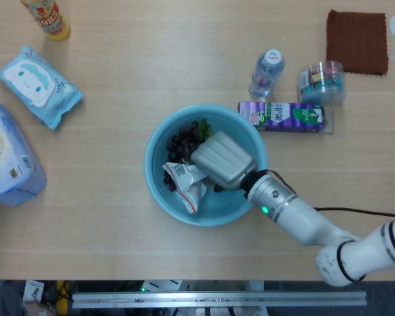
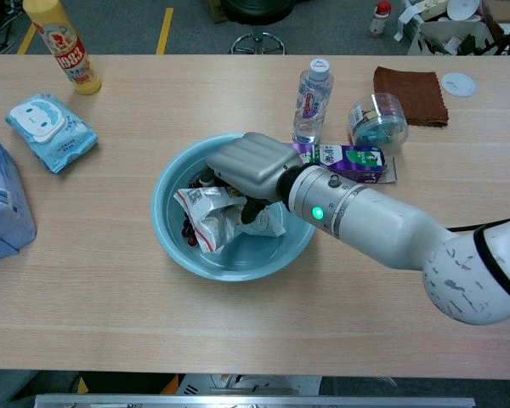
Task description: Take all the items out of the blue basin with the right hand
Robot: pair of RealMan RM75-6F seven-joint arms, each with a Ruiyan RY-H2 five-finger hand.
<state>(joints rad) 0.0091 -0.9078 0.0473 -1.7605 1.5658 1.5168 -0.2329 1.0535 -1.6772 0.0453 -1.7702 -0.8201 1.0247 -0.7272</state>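
The blue basin (image 1: 155,172) (image 2: 166,223) sits mid-table. Inside it lie a crumpled silver snack packet (image 1: 184,183) (image 2: 206,217) and a bunch of dark grapes (image 1: 182,139) (image 2: 189,228). My right hand (image 1: 222,160) (image 2: 251,167) is down in the basin, knuckles up, over its right half. Its fingers are curled around the packet's right end and grip it. The grapes lie beside and partly under the hand, against the basin's far-left wall. The fingertips are hidden under the hand in the head view. My left hand appears in neither view.
A purple milk carton (image 1: 281,116) (image 2: 344,159) lies just right of the basin's rim, with a water bottle (image 1: 266,72) (image 2: 311,100), a clear jar (image 1: 321,82) and a brown cloth (image 1: 357,41) beyond. Wipes packs (image 1: 39,84) (image 1: 10,158) and a yellow bottle (image 1: 47,18) stand at the left.
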